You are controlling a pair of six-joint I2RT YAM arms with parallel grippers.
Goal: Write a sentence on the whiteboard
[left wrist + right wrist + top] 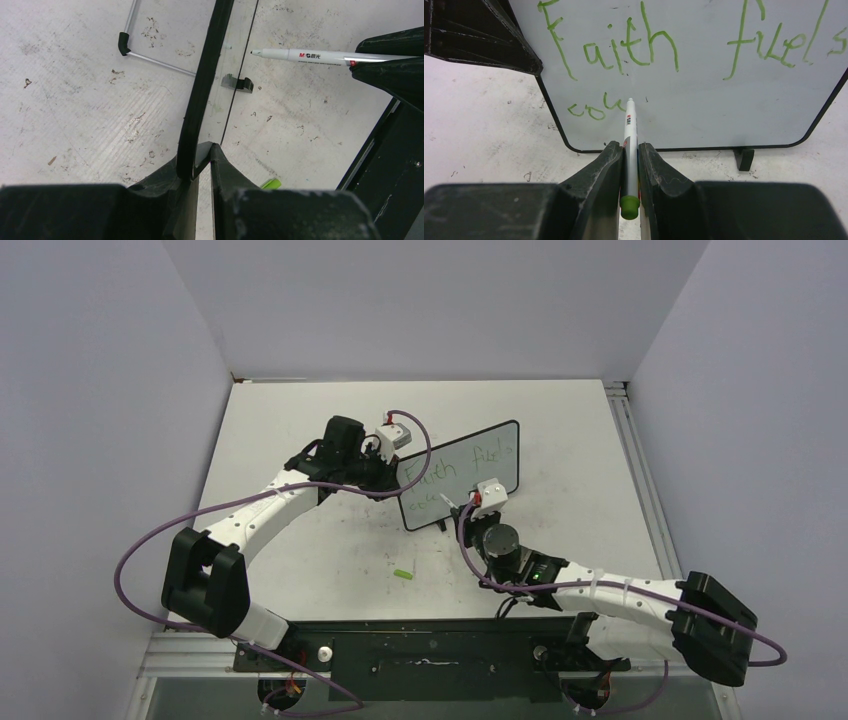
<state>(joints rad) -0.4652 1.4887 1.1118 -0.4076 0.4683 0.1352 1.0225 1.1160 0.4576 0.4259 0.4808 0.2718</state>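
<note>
The whiteboard (470, 485) stands upright on the table. My left gripper (388, 476) is shut on its left edge, and the left wrist view shows the board edge-on (209, 70) between the gripper (201, 154) jaws. The green sentence (629, 47) reads "Faith fuels" on the upper line and "cou" below it. My right gripper (630, 146) is shut on a white marker (629, 127) with a green rear end. The marker's tip is a little short of the board just right of "cou". The left wrist view shows a small gap between the marker (310, 56) and the board face. In the top view the right gripper (478, 502) is at the board's lower middle.
A small green cap (403, 573) lies on the table in front of the board, also showing as a green cap (270, 184) in the left wrist view. A black foot (744, 159) props the board's lower right. A wire leg (150, 56) sticks out behind the board. Walls close in on three sides.
</note>
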